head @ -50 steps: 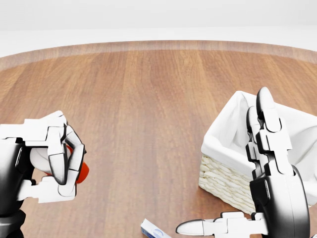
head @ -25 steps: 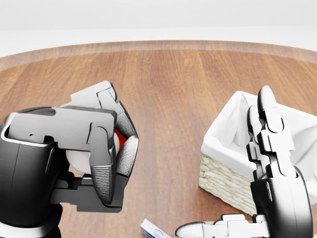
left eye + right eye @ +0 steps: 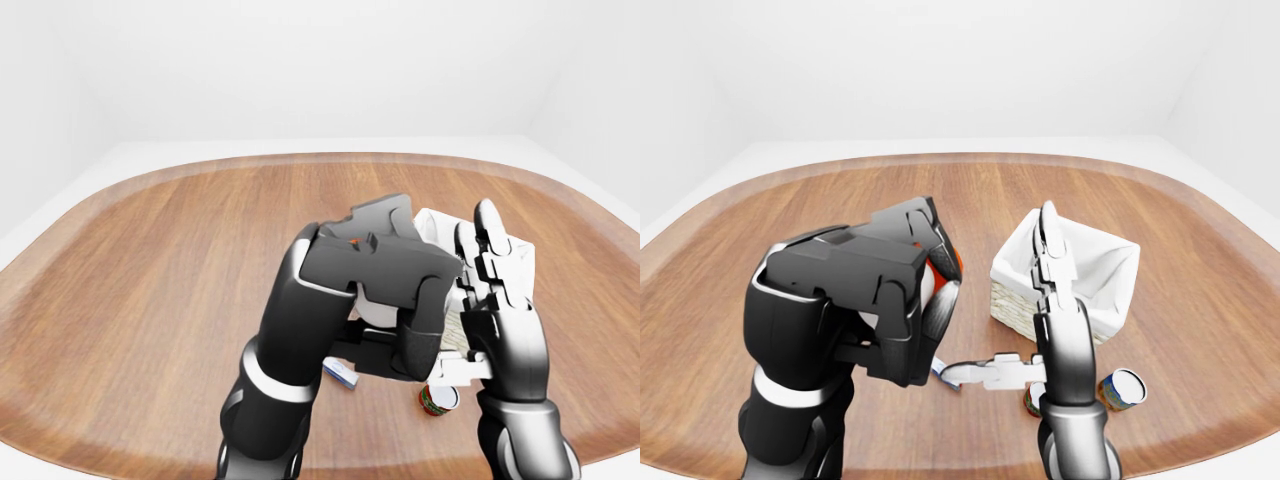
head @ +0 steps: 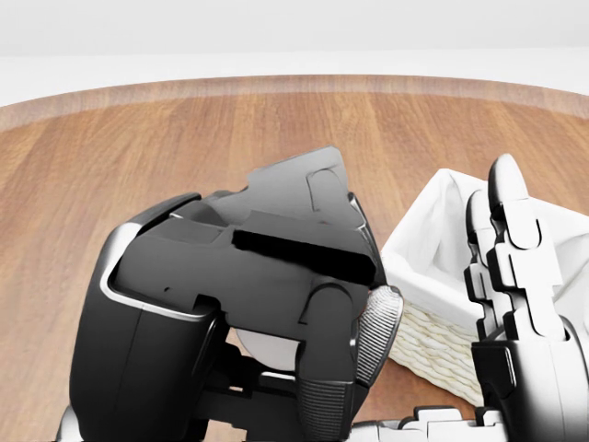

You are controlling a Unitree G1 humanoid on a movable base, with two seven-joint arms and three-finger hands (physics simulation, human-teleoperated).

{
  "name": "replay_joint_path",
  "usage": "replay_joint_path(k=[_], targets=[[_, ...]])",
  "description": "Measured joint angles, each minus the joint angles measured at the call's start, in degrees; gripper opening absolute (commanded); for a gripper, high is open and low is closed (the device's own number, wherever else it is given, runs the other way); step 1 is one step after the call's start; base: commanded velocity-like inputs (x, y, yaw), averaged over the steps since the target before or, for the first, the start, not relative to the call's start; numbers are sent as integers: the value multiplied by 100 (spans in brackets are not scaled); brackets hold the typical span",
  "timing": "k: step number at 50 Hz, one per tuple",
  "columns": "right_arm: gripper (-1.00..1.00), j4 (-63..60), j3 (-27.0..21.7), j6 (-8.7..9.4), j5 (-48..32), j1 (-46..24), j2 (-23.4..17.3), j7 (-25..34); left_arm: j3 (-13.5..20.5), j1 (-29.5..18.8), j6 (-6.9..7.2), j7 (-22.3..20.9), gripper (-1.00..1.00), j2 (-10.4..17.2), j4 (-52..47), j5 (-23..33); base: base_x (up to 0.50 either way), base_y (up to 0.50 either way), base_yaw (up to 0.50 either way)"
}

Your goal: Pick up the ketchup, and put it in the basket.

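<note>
My left hand (image 3: 908, 300) is shut on the ketchup bottle (image 3: 956, 266), held in the air; only a strip of red and some white shows between the dark fingers. In the head view this hand (image 4: 276, 313) fills the middle and hides most of the bottle. Just right of the hand stands the wicker basket (image 3: 1011, 305) with its white cloth lining. My right hand (image 3: 1040, 330) is open beside the basket's near side, fingers pointing up and thumb stretched left, holding nothing.
A small blue and white box (image 3: 940, 372) lies on the wooden table below my left hand. A can (image 3: 1123, 388) lies right of my right wrist, and a red can (image 3: 437, 398) stands by that wrist. The round table edge (image 3: 1200, 440) runs along the far side.
My left hand has carried the ketchup up and to the right, from the head view's left edge to just beside the basket. The right hand has barely moved.
</note>
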Motion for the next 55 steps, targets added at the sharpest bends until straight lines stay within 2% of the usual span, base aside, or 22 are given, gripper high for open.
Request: replay_joint_path(k=[32,42,52,53,54,55], targets=[[100,-284,-59,0,7,70,2,23,-1506,208,0,555,-100,-521,142,113,0,0,0],[100,-301,-87,0,6,66,16,39,-1803,287,0,739,-100,-552,178,13,0,0,0],[100,-315,-120,0,3,69,32,36,-1961,332,-1,899,-100,-546,182,-56,0,0,0],[51,-319,-122,0,2,74,31,37,-1967,337,-1,917,-100,-543,183,-62,0,0,0],[51,-322,-122,0,-3,82,30,33,-1972,340,0,930,-100,-539,185,-70,0,0,0],[-100,-324,-121,0,-8,89,30,31,-1975,343,0,942,-98,-536,187,-77,0,0,0]])
